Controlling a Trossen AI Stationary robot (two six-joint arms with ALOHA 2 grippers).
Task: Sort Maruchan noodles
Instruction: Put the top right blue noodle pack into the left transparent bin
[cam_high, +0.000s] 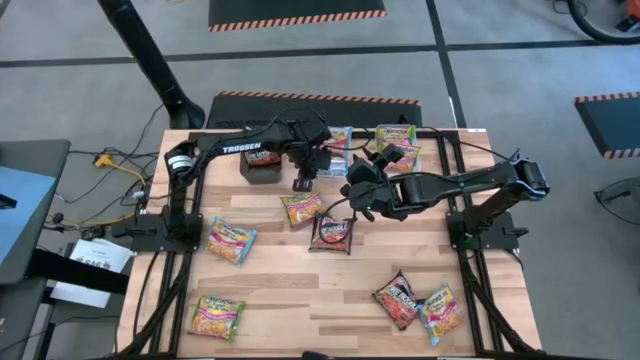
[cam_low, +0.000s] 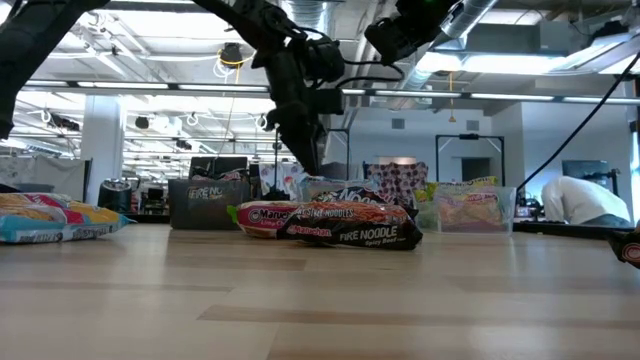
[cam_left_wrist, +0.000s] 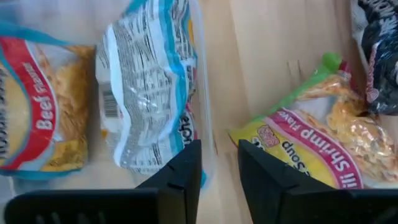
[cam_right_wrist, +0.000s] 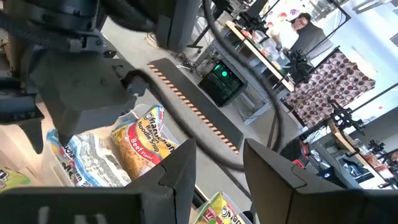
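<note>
Maruchan noodles packets lie scattered on the wooden table. A green/yellow-edged shrimp packet (cam_high: 301, 209) (cam_left_wrist: 311, 143) and a dark packet (cam_high: 333, 233) lie flat at mid-table. Two blue-edged packets (cam_left_wrist: 149, 93) (cam_left_wrist: 37, 106) lie in a clear tub (cam_high: 337, 140) at the far edge. My left gripper (cam_high: 302, 182) (cam_left_wrist: 219, 177) points steeply down between that tub and the shrimp packet, open by a narrow gap, nothing between its fingers. My right gripper (cam_high: 355, 185) (cam_right_wrist: 219, 174) hangs high over mid-table, roughly level, open and empty.
A second clear tub (cam_high: 397, 145) with green/yellow-edged packets and a black box (cam_high: 262, 165) stand along the far edge. More packets lie at the left (cam_high: 231, 240), near left (cam_high: 216, 318) and near right (cam_high: 398, 298) (cam_high: 440, 310). A person shows in the room beyond (cam_low: 585, 205).
</note>
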